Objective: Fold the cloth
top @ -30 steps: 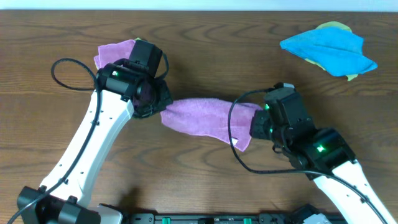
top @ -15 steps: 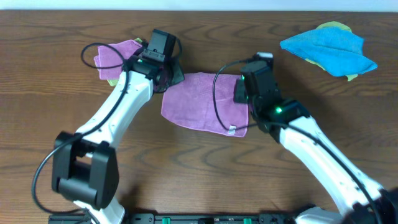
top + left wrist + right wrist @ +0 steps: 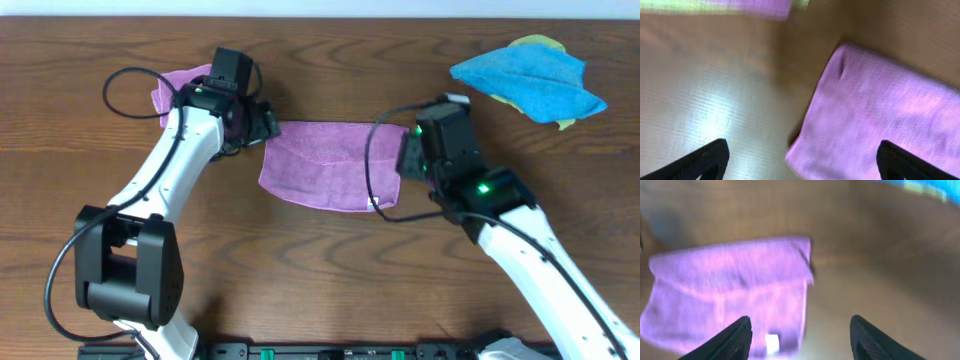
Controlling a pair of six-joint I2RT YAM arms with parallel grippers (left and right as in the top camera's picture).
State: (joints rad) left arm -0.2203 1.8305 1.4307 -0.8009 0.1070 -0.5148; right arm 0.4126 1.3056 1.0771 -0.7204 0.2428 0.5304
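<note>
The cloth [image 3: 330,165] is a lilac towel lying flat and doubled over on the wooden table, its small white tag [image 3: 372,205] at the front right corner. My left gripper [image 3: 264,124] stands open at the cloth's far left corner, holding nothing. In the left wrist view the cloth [image 3: 875,115] lies below and between the spread fingertips [image 3: 705,160], with my left gripper [image 3: 802,165] over its left edge. My right gripper [image 3: 408,158] is open just off the cloth's right edge. In the right wrist view the cloth [image 3: 730,290] and tag [image 3: 772,342] sit by my right gripper [image 3: 801,340].
A second purple cloth [image 3: 185,85] over a yellow-green one lies at the back left, partly under my left arm. A bright blue cloth [image 3: 530,80] on a yellow-green one sits at the back right. Black cables loop off both arms.
Both grippers carried the stretched cloth toward the back, laid it down doubled over, then opened and let go. Each now sits just off its own side of the cloth.
</note>
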